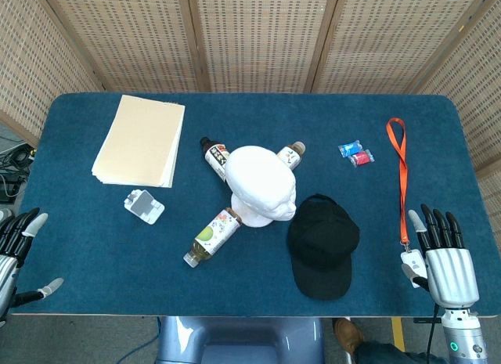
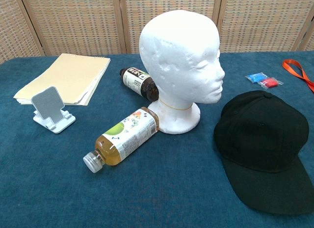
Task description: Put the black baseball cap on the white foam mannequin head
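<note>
At the near edge of the blue surface (image 1: 94, 239), well apart from the white foam mannequin head (image 1: 262, 184), the left robot hand (image 1: 17, 254) is seen at the left corner and the right robot hand (image 1: 445, 262) at the right corner. Both are empty, with fingers spread apart. The black baseball cap (image 1: 322, 245) is found lying flat on the surface, just beside the mannequin head on its near right, brim turned toward the near edge. To the near left of the mannequin head, a bottle of yellow-green drink (image 1: 213, 235) is laid on its side, touching or nearly touching the base. Further left of the head, a small white phone stand (image 1: 144, 206) is placed. The mannequin head itself is stood upright at the middle of the surface, bare, its face turned to the right in the chest view. An orange lanyard (image 1: 402, 176) is stretched out far to the right of the head, its badge end near the right robot hand. Behind the head, two dark bottles are laid, one (image 1: 214, 157) at the far left and one (image 1: 291, 154) at the far right. Blue and red packets (image 1: 356, 153) are seen to the far right of the head, and a stack of manila folders (image 1: 139, 141) to its far left.
</note>
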You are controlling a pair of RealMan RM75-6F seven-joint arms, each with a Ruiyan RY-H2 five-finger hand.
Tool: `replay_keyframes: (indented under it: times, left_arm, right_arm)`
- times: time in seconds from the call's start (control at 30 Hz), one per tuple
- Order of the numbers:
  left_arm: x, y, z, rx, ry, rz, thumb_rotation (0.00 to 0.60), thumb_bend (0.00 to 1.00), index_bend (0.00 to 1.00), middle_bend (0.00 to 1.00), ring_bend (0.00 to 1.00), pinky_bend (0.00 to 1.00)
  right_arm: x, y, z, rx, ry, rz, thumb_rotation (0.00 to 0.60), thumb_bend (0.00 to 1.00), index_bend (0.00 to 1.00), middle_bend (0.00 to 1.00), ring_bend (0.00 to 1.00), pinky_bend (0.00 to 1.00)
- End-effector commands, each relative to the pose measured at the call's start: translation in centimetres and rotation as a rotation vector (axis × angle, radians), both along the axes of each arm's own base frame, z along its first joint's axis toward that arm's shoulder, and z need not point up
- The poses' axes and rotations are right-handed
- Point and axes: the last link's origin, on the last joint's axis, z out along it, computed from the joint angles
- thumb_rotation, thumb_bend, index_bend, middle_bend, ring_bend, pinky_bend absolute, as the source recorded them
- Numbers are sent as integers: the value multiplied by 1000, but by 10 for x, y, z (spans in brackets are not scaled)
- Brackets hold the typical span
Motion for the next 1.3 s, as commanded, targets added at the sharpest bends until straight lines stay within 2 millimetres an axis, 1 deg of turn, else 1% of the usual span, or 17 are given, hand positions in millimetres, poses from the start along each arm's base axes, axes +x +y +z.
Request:
replay_keyframes:
  times: [0.03,0.2,0.23,0.27,0.3,0.33,0.37,0.4,0.43,0.47,0.53,0.57,0.77,0.9,0.97,1.1,1.3]
  left_arm:
    - [0,0,-1,-3,2,0,600,0,0,0,0,0]
    - [0,0,-2,-6,7,2,600,0,0,0,0,0]
    - [-1,1,-2,-4,8,3,600,0,0,0,0,0]
    - [-1,1,-2,-3,8,4,600,0,0,0,0,0]
    - [-1,1,-2,-2,8,7,600,0,0,0,0,0]
    - [-1,2,-2,-1,10,8,600,0,0,0,0,0]
    - [-2,2,-2,-1,13,11,600,0,0,0,0,0]
    - [-2,2,-2,-2,14,13,600,0,0,0,0,0]
    - [-2,3,-3,-4,16,15,600,0,0,0,0,0]
    - [-2,3,-3,-3,17,17,600,0,0,0,0,0]
    - [-2,4,-4,-2,21,21,600,0,0,0,0,0]
    - [-2,5,-5,-2,23,23,600,0,0,0,0,0]
    - [-2,6,-6,1,31,30,600,0,0,0,0,0]
    - [-3,7,-10,-11,44,35,600,0,0,0,0,0]
    - [-2,7,-11,-13,48,35,600,0,0,0,0,0]
    - [-2,7,-13,-13,53,38,600,0,0,0,0,0]
    - [-3,9,-14,-12,55,48,600,0,0,0,0,0]
  right_arm:
    - [0,0,0,2,1,0,600,0,0,0,0,0]
    - [0,1,-1,9,0,2,600,0,0,5,0,0]
    - [0,1,-2,14,-3,7,600,0,0,72,54,0]
    - [0,2,-4,20,-2,11,600,0,0,207,195,53]
    - [1,2,-8,36,6,25,600,0,0,324,319,165]
    - [1,3,-12,51,18,40,600,0,0,512,531,404]
    - [1,4,-19,83,49,75,600,0,0,661,705,699]
    - [1,4,-24,106,69,104,600,0,0,737,791,849]
    - [1,6,-31,135,94,146,600,0,0,815,880,952]
    - [2,7,-35,157,112,181,600,0,0,882,953,999]
    - [2,13,-47,221,149,263,600,0,0,938,998,1000]
    - [3,16,-52,259,171,307,600,0,0,950,1000,1000]
    - [2,23,-64,388,263,436,600,0,0,963,1000,1000]
    - [-2,34,-79,487,303,483,600,0,0,963,1000,1000]
    - [-3,34,-84,504,328,495,600,0,0,964,1000,1000]
    - [-3,27,-96,540,357,495,600,0,0,964,1000,1000]
    - [4,18,-113,561,376,514,600,0,0,965,1000,1000]
